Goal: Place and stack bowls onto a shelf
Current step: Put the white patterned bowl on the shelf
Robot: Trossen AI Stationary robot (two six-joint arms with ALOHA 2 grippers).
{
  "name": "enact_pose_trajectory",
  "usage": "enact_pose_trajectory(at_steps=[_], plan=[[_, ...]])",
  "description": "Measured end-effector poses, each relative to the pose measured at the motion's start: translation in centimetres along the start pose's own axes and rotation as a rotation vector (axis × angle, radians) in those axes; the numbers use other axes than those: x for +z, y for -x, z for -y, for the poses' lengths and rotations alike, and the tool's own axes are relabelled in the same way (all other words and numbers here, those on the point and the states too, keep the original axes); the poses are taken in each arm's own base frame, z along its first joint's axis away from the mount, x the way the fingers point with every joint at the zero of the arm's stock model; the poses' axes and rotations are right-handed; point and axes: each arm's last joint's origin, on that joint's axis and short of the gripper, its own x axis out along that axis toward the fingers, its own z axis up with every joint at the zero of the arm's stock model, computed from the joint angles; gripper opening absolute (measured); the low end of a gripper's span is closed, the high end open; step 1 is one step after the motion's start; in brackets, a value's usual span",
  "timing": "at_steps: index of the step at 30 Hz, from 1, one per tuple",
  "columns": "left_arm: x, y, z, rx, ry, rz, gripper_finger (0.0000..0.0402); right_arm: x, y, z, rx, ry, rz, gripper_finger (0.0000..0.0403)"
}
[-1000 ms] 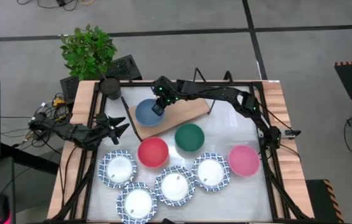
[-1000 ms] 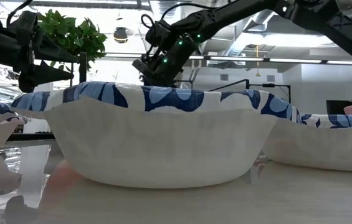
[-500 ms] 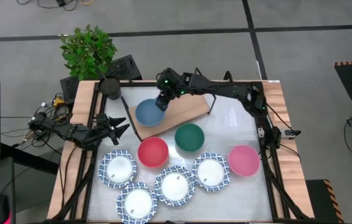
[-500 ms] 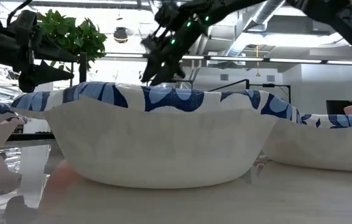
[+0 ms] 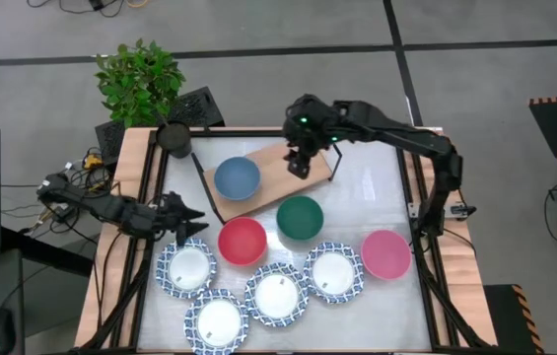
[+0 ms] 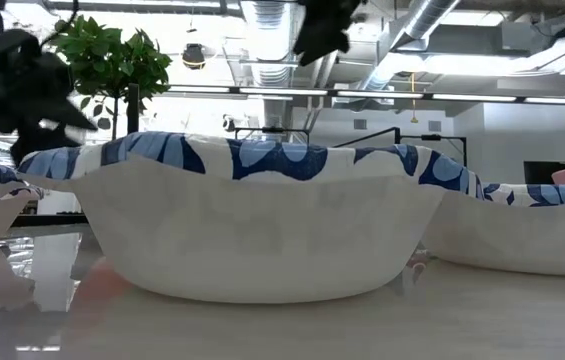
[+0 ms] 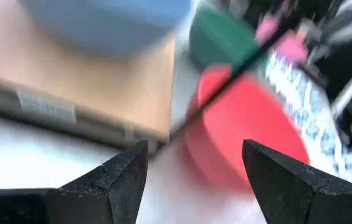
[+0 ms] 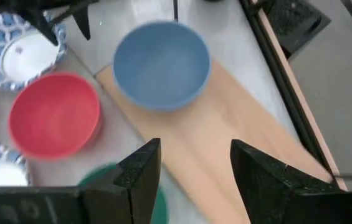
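Note:
The blue bowl (image 5: 237, 178) stands on its base on the left end of the shelf (image 5: 293, 170), a light-brown board. My right gripper (image 5: 300, 163) hangs open above the shelf's right part, clear of the blue bowl (image 8: 161, 65). My left gripper (image 5: 195, 226) is open at the table's left, level, and points at the red bowl (image 7: 244, 130). On the white table stand the red bowl (image 5: 243, 241), the green bowl (image 5: 300, 218), the pink bowl (image 5: 386, 253) and several white bowls with blue rims (image 5: 276, 294).
A potted plant (image 5: 140, 79) and a black cup (image 5: 174, 137) stand at the far left corner. The white bowls fill the near half of the table, and one of them (image 6: 252, 220) blocks most of the low view. Bare tabletop (image 5: 377, 192) lies right of the shelf.
My right gripper has let go of the blue bowl's rim, risen and gone toward the table's right edge along the shelf. The blue bowl stays on the shelf's left end. My left gripper has shifted a little toward the near edge.

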Motion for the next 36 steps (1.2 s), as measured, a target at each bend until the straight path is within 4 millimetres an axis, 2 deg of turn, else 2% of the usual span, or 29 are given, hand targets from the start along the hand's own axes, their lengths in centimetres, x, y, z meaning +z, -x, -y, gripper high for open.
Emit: enact_pose_trajectory(at_steps=[4,7,12,18,25,29,36], plan=[[-1.1,-0.9,0.0,0.021,0.021,-0.197,0.0245,-0.5,1.0,-0.6,0.007,0.013,-0.030,0.0221],[-1.9,-1.4,0.0,0.045,0.009,-0.333,0.0245,-0.6,1.0,-1.0,0.013,0.022,-0.037,0.0221],[-1.9,-1.9,0.9,0.034,-0.016,-0.483,0.0245,-0.7,0.3,-1.3,0.019,0.041,-0.058,0.0221],[-1.0,-2.2,2.3,0.002,-0.075,-0.520,0.0245,-1.2,-0.9,-1.2,0.018,0.057,-0.079,0.0221],[1.6,-0.6,3.9,0.065,-0.114,-0.605,0.0245,-1.3,-0.8,-0.7,0.010,0.056,-0.081,0.0221],[2.2,0.4,3.9,0.137,-0.133,-0.675,0.0245,-1.2,-0.8,-0.8,0.012,0.059,-0.079,0.0221],[1.6,0.6,3.1,0.195,-0.134,-0.720,0.0245,-1.1,-0.8,-0.7,0.011,0.067,-0.066,0.0221]])
